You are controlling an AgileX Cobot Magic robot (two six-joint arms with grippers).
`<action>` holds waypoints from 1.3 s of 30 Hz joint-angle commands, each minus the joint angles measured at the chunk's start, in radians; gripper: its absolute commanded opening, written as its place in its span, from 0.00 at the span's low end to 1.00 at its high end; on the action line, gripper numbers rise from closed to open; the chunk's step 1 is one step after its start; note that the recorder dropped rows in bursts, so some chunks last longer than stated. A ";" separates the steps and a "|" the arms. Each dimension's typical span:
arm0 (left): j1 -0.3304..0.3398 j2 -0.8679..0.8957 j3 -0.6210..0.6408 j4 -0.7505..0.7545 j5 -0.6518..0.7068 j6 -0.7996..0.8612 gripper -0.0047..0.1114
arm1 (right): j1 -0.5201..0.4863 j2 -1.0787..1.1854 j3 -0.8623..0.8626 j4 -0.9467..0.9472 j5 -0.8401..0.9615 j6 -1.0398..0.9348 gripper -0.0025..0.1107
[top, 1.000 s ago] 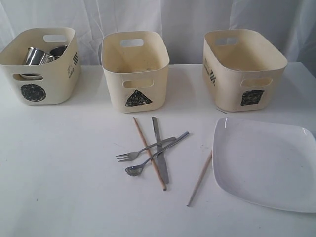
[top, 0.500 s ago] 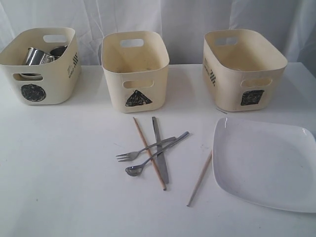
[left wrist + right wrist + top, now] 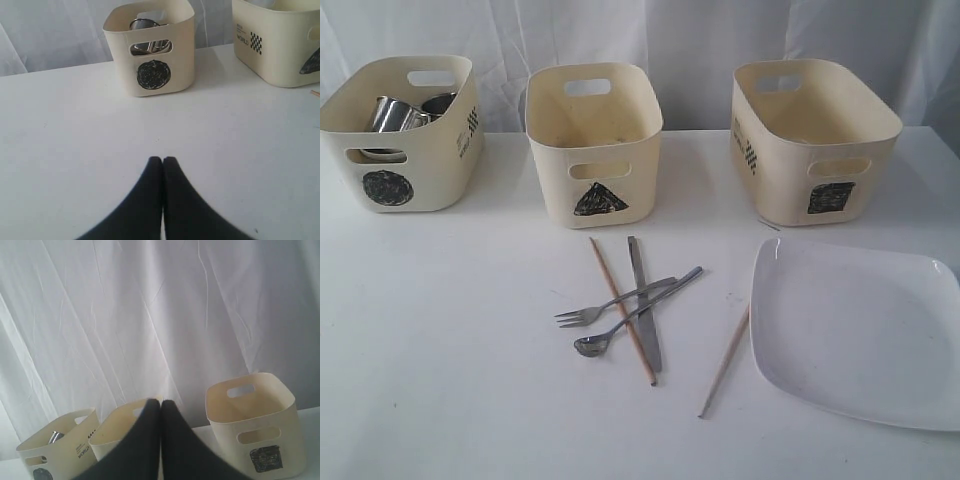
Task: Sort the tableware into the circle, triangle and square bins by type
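the exterior camera looks down from the front across the white worktop [image 3: 450, 400]. the left wrist camera sits low, near the cream plastic tub with a scribbled circle [image 3: 150, 50]. the right wrist camera faces the white curtain [image 3: 150, 315]; all three share that tub.

Left end effector [image 3: 162, 160] with jaws pressed together over the white bench [image 3: 75, 130], circle tub [image 3: 125, 70] farther off holding steel mugs [image 3: 145, 23], triangle tub [image 3: 280, 55] partly visible beside it.

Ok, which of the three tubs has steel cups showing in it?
The circle-marked tub, leftmost in the exterior view; steel mugs show inside it, behind its front wall.
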 commanded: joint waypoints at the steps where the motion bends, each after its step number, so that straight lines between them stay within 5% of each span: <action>1: 0.001 -0.005 0.003 -0.008 -0.001 -0.002 0.04 | 0.002 -0.004 -0.014 0.005 -0.044 0.022 0.02; 6: 0.001 -0.005 0.003 -0.008 -0.001 -0.002 0.04 | 0.002 -0.004 -0.010 0.005 0.001 0.058 0.02; 10: 0.001 -0.005 0.003 -0.008 -0.001 -0.002 0.04 | 0.002 0.010 -0.056 0.020 0.204 0.041 0.02; 14: 0.001 -0.005 0.003 -0.008 -0.001 -0.002 0.04 | 0.002 0.199 -0.151 0.189 0.405 -0.249 0.05; 19: 0.001 -0.005 0.003 -0.008 -0.001 -0.002 0.04 | 0.024 0.579 -0.331 0.361 0.561 -0.531 0.21; 25: 0.001 -0.005 0.003 -0.008 -0.001 -0.002 0.04 | 0.177 1.079 -0.693 0.224 0.674 -0.652 0.51; 27: 0.001 -0.005 0.003 -0.008 -0.001 -0.002 0.04 | 0.266 1.236 -0.812 0.115 0.740 -0.840 0.52; 32: 0.001 -0.005 0.003 -0.008 -0.001 -0.002 0.04 | 0.452 1.552 -0.970 -0.234 0.718 -0.897 0.52; 39: 0.001 -0.005 0.003 -0.008 -0.001 -0.002 0.04 | 0.506 1.752 -1.057 -0.406 0.520 -0.944 0.54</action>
